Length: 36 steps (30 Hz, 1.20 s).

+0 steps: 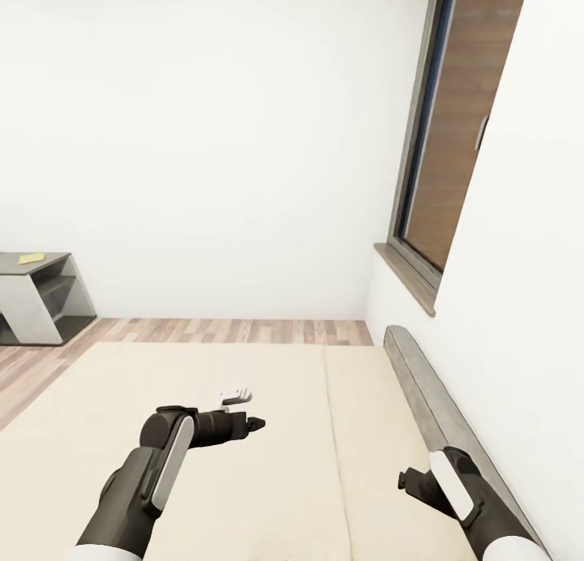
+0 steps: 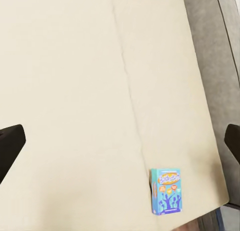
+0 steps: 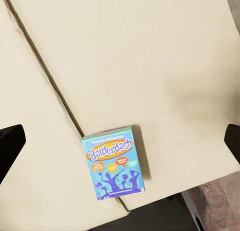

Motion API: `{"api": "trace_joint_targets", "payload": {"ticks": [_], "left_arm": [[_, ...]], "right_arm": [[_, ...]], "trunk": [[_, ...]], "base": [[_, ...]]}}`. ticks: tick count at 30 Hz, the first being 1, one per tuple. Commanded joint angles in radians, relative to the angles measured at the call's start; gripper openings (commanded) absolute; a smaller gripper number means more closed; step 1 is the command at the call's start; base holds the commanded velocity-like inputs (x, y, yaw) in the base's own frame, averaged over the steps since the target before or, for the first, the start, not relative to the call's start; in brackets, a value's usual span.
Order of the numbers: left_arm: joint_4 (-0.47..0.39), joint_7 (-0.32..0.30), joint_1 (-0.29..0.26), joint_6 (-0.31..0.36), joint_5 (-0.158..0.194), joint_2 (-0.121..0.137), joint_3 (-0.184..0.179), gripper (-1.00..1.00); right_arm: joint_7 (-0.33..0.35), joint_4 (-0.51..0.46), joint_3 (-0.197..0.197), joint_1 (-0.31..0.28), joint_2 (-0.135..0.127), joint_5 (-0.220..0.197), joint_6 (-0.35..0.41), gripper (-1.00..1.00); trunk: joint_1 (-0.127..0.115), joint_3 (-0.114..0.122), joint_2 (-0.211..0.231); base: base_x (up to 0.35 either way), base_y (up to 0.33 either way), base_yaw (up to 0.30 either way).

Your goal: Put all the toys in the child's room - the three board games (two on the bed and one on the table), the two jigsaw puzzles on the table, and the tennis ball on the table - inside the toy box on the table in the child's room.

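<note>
A light-blue board game (image 3: 115, 162) with "Balderdash" lettering lies flat on the bed's beige mattress (image 1: 243, 366), close to the seam between its two sections and near the mattress edge. The same board game (image 2: 166, 191) is smaller in the left wrist view. My right gripper (image 3: 120, 141) hangs over it, open, the box lying between its dark fingertips (image 3: 11, 143) and just off the midline. My left gripper (image 2: 120, 143) is also open with nothing in it, higher above the mattress. In the head view the left gripper (image 1: 255, 422) and right gripper (image 1: 410, 480) both hover over the bed.
A low grey headboard (image 1: 426, 395) runs along the white wall at the right, under a grey-framed window (image 1: 442, 156). A grey side cabinet (image 1: 36, 301) with a small yellow item (image 1: 32, 258) on top stands at the far left. Wood-plank floor (image 1: 235, 331) lies beyond the bed.
</note>
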Motion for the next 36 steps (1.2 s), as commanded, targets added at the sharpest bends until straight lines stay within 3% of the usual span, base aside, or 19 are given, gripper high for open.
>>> {"api": "trace_joint_targets", "payload": {"ticks": [1, 23, 26, 33, 36], "left_arm": [[0.000, -0.001, -0.001, 0.004, 0.000, -0.001, 0.000, 1.00], [0.001, 0.020, -0.001, -0.008, -0.002, -0.001, -0.003, 1.00], [0.001, 0.078, -0.001, -0.011, -0.002, -0.001, -0.002, 1.00], [0.000, 0.327, -0.001, -0.016, -0.002, 0.010, 0.003, 1.00], [0.000, 0.380, -0.001, -0.018, -0.002, 0.012, 0.004, 1.00]], "right_arm": [[-0.009, -0.001, 0.000, -0.001, 0.000, -0.011, 0.002, 1.00], [-0.006, 0.000, 0.000, -0.001, 0.000, -0.012, 0.004, 1.00], [-0.006, 0.000, 0.000, -0.001, 0.000, -0.012, 0.005, 1.00], [-0.006, 0.002, 0.000, -0.001, 0.000, -0.011, 0.008, 1.00], [-0.006, 0.002, 0.001, -0.001, 0.000, -0.011, 0.008, 1.00]], "trunk": [[0.001, -0.004, -0.003], [0.001, -0.040, -0.003], [0.001, -0.045, -0.003], [0.001, -0.057, -0.003], [0.001, -0.062, -0.003]], "base": [[0.000, 0.000, 0.000], [0.000, 0.000, 0.000], [0.000, 0.000, 0.000], [0.000, 0.000, 0.000], [0.000, 0.000, 0.000]]}}
